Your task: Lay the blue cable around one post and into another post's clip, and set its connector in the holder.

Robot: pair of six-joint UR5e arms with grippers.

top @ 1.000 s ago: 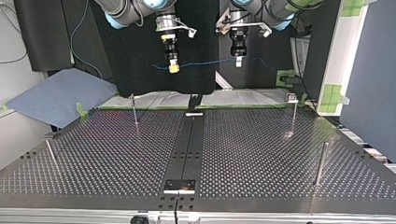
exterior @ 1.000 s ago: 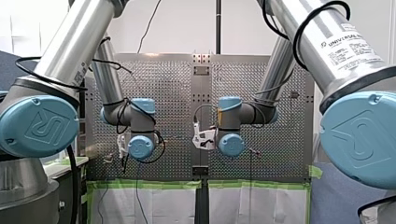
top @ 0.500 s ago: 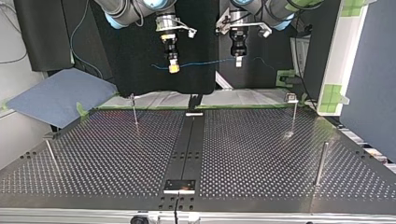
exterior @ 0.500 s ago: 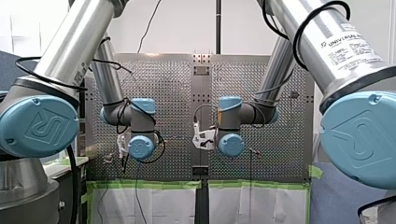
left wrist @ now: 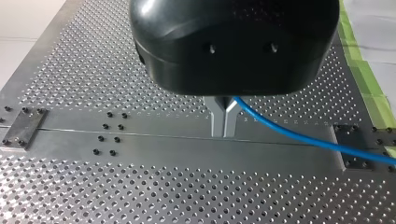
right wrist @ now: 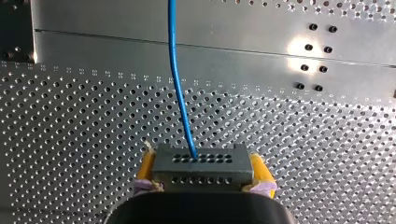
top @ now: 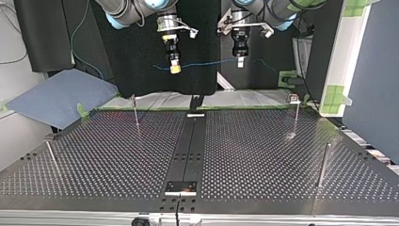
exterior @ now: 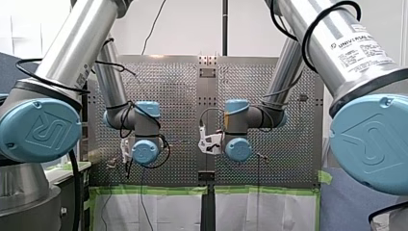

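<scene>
In the top view both grippers hang high above the far edge of the perforated table (top: 263,155). The thin blue cable (top: 207,62) is stretched between them. My right gripper (top: 174,68), with yellow pads, is at that view's left and is shut on the cable's grey connector (right wrist: 200,168). In the right wrist view the cable (right wrist: 176,74) leaves the connector and runs straight ahead. My left gripper (top: 240,61) is at the top view's right. Its metal fingers (left wrist: 217,122) are shut on the cable (left wrist: 299,137), which trails off to one side.
Thin posts stand on the table: one at the far left of the top view (top: 135,110), one with a clip on top at the far right (top: 296,115), a thicker one near right (top: 323,165), one near left (top: 51,155). A small plate (top: 180,187) sits on the centre strip.
</scene>
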